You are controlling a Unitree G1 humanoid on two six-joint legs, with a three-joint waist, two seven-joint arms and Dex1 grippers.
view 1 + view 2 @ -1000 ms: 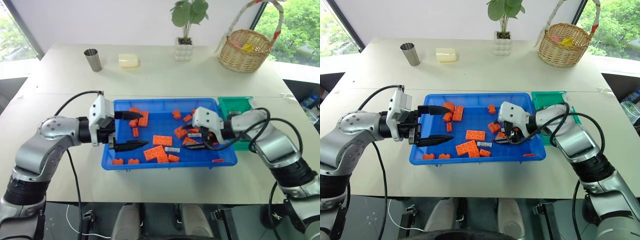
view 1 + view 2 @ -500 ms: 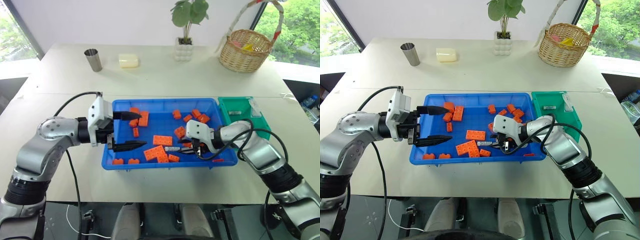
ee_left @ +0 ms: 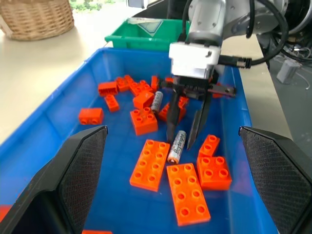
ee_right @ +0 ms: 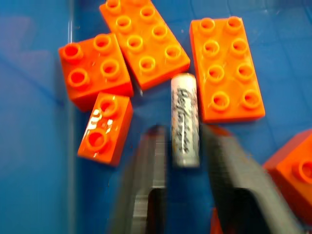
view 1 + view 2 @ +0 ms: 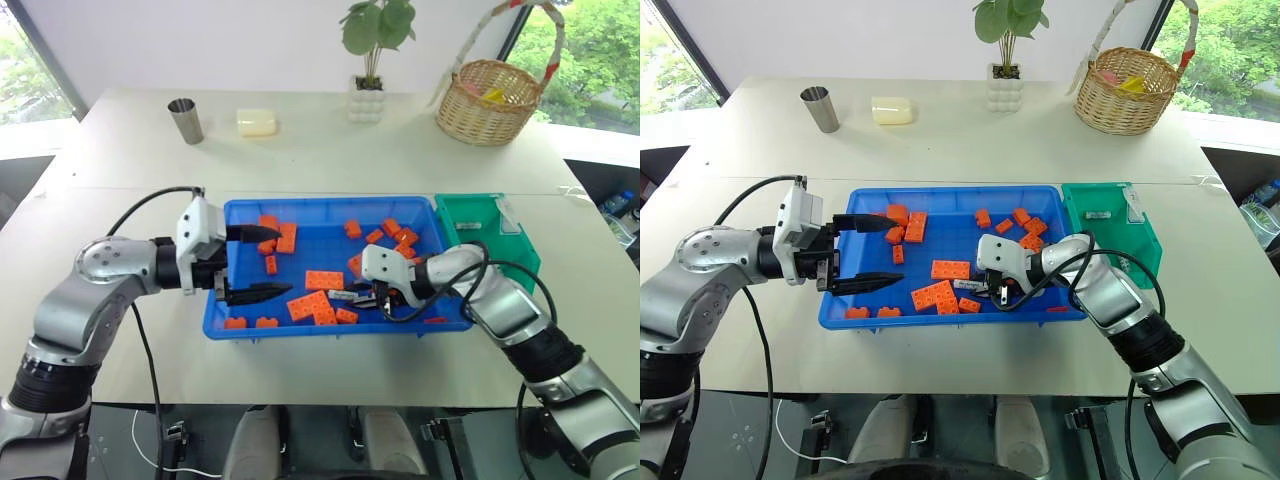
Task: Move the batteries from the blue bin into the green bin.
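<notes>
The blue bin (image 5: 330,203) sits in the middle of the table with several orange bricks (image 5: 325,281) scattered in it. One battery (image 4: 185,119) lies flat on its floor between bricks, and my right gripper (image 3: 180,141) reaches down over it, closing. Its fingers (image 4: 151,161) stand narrowly either side of the battery's near end. A second battery (image 3: 157,101) rests among the bricks behind that gripper. The green bin (image 5: 1130,245) adjoins the blue bin's right end. My left gripper (image 5: 283,260) hovers open over the blue bin's left end, holding nothing.
At the back of the table are a wicker basket (image 5: 490,100) on the right, a potted plant (image 5: 367,98), a pale yellow block (image 5: 257,121) and a metal cup (image 5: 186,120). The table's front edge lies just below the blue bin.
My right gripper has swung left and down from the blue bin's right end to the battery near the front, and its fingers have narrowed around it. The left arm has stayed still.
</notes>
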